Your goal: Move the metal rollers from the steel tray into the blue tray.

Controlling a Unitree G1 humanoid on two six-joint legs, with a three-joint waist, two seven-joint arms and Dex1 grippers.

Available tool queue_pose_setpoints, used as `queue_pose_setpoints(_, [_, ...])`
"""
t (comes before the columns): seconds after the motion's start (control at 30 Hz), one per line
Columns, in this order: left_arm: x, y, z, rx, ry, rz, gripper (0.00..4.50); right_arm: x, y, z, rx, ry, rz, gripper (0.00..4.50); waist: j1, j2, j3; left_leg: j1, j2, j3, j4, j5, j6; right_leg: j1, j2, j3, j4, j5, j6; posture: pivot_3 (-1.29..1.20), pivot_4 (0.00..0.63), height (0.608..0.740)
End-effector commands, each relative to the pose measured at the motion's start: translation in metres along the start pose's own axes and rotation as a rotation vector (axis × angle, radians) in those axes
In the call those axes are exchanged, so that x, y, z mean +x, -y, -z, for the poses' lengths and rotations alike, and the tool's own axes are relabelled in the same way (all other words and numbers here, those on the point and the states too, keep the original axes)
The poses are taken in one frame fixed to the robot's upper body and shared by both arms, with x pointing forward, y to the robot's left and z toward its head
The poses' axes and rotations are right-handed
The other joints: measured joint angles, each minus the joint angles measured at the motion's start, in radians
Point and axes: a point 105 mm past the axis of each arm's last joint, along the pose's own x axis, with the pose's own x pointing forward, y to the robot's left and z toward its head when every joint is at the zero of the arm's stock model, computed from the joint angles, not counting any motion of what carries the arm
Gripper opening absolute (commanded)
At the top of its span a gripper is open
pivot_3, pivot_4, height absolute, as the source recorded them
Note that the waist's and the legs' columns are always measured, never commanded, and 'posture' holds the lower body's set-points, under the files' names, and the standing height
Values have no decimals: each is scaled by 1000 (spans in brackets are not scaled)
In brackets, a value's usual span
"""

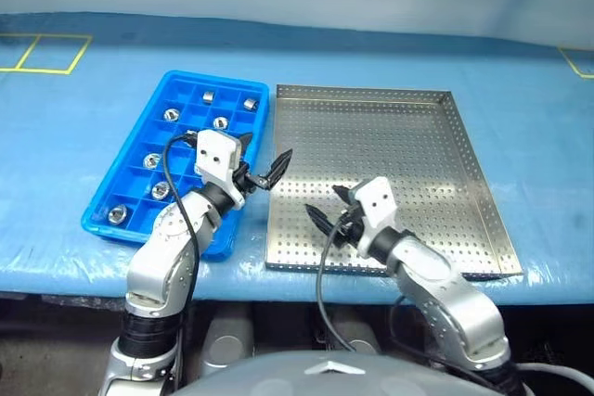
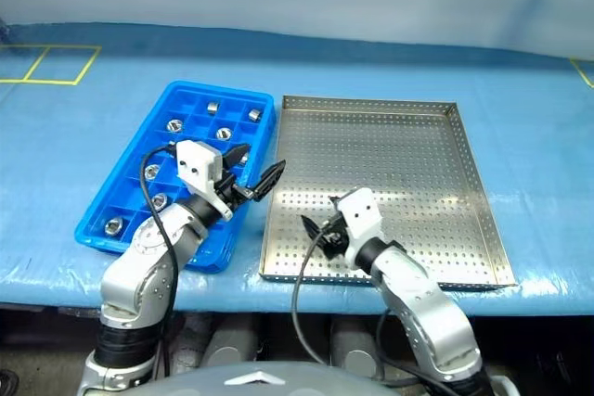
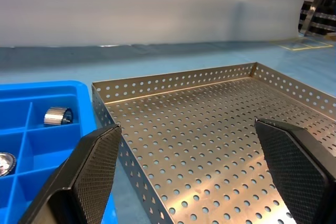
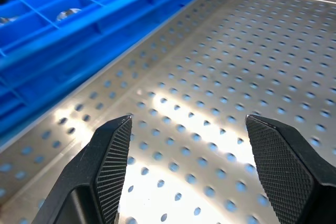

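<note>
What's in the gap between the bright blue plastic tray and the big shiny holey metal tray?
A thin strip of bare blue table cover separates the blue plastic tray from the perforated steel tray; nothing lies on it. The left wrist view shows it best.

Each arm is a chain of rounded silver-grey metal segments joined by black ribbed collars. At each wrist sits a white, boxy plastic housing with small dark dots on its face. A thin black cable loops out from each housing and runs back along the forearm. The left claw (image 1: 261, 160) and the right claw (image 1: 329, 208) each carry two black, tapered, blade-like fingers (image 3: 94, 174) whose inner pads show a fine cross-hatched, diamond-knurled texture in the wrist views
</note>
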Motion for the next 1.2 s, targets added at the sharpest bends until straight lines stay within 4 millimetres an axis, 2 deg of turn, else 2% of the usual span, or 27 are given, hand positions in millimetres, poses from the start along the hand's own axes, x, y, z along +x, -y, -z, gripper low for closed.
queue_pose_setpoints(0.03, [5, 8, -9, 47, 29, 64, 4468, -19, 20, -15, -55, 51, 115, 3646, -12, 0, 0, 0, 0, 0, 0, 0, 0, 0, 0, 0, 0, 0, 0, -27, 150, 740])
queue_pose_setpoints(0.17, [13, 11, -5, 91, 0, 123, 4468, -37, 38, -17, -76, 66, 260, 3646, -36, 0, 0, 0, 0, 0, 0, 0, 0, 0, 0, 0, 0, -1, 3, -115, 150, 740])
queue_pose_setpoints(0.27, [18, 16, -4, 135, -17, 168, 4468, -51, 45, -18, -84, 85, 363, 3646, -53, 1, -1, 0, 0, 0, 0, 0, 0, 0, 0, 1, 0, -2, 5, -154, 150, 740])
queue_pose_setpoints(0.53, [32, 37, 5, 170, -53, 307, 4468, -86, 46, -16, -121, 143, 612, 3646, -118, 3, -2, 0, 0, 2, 0, 0, 0, 0, 0, 3, 0, -2, 6, -272, 150, 740])
queue_pose_setpoints(0.67, [34, 41, 8, 170, -62, 328, 4468, -92, 42, -12, -128, 145, 656, 3646, -157, 4, -2, 1, 0, 3, 0, 0, 0, 0, 0, 4, 0, -2, 6, -307, 150, 740])
queue_pose_setpoints(0.9, [34, 47, 16, 166, -84, 321, 4468, -80, 29, -11, -109, 162, 612, 3646, -204, 4, -3, 2, 0, 3, 0, 0, 0, 0, 0, 5, 1, -2, 7, -283, 150, 740])
queue_pose_setpoints(1.2, [34, 46, 16, 194, -79, 274, 4468, -49, 20, -21, -108, 239, 501, 3646, -199, 4, -3, 2, 0, 3, 0, 0, 0, 0, 0, 6, 1, -2, 7, -205, 150, 740])
